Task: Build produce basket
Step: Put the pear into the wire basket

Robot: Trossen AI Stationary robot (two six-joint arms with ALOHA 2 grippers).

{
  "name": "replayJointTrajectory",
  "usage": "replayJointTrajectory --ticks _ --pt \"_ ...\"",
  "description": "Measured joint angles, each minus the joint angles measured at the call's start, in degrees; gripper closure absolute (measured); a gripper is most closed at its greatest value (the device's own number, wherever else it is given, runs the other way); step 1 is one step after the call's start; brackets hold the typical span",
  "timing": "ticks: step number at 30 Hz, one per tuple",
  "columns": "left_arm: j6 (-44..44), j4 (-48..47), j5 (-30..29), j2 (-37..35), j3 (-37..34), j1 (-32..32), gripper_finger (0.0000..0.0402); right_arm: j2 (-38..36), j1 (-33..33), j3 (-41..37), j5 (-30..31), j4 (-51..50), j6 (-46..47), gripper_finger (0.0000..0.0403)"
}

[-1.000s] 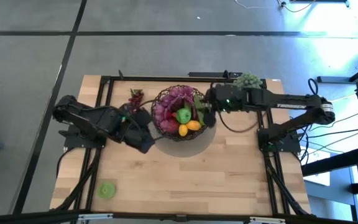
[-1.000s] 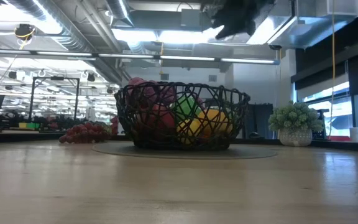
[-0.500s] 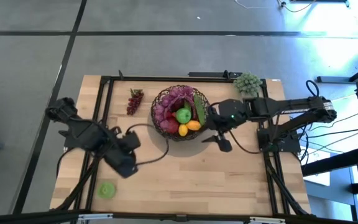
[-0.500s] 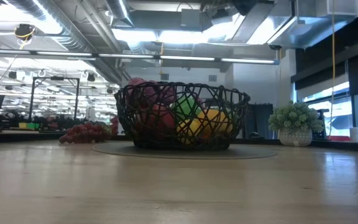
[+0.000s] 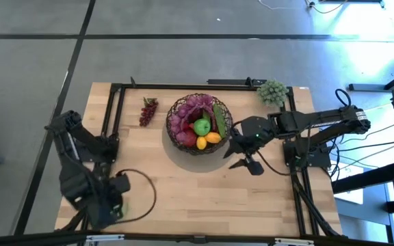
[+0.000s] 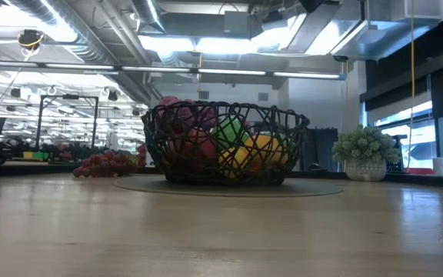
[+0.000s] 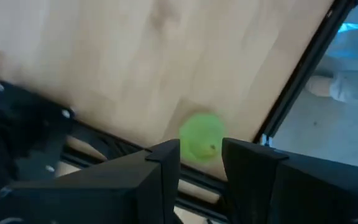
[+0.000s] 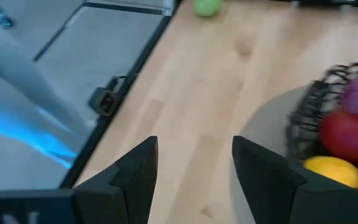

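Cucumber (image 5: 219,119) in basket (image 5: 176,137), long axis toward far edge

No legible text, labels, brands, numbers or signs anywhere. A white tag with dark marks sits at the right border of the high view, too small to read.

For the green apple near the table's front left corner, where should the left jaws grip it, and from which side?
Across the middle of the green apple, coming from above: it is round, lies free on the table, and the open left gripper is already over it, while a frame bar beside it blocks a low side approach.
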Motion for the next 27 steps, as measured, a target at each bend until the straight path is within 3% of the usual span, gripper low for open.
replayJointTrajectory --ticks 10,18,27 --pt "-16.53 10.75 -2.31 0.01 -5.76 -10.01 0.0292 0.0 2.95 0.0 -1.61 0.15 3.04 0.0196" --pt "-24.87 14.18 -4.64 0.01 -9.01 -12.62 0.0292 0.01 4.0 0.0 -1.56 0.17 3.05 0.0196" --pt "-27.87 18.68 -4.68 0.01 -11.68 -13.4 0.0292 0.02 3.97 0.0 -1.41 0.22 2.98 0.0196"
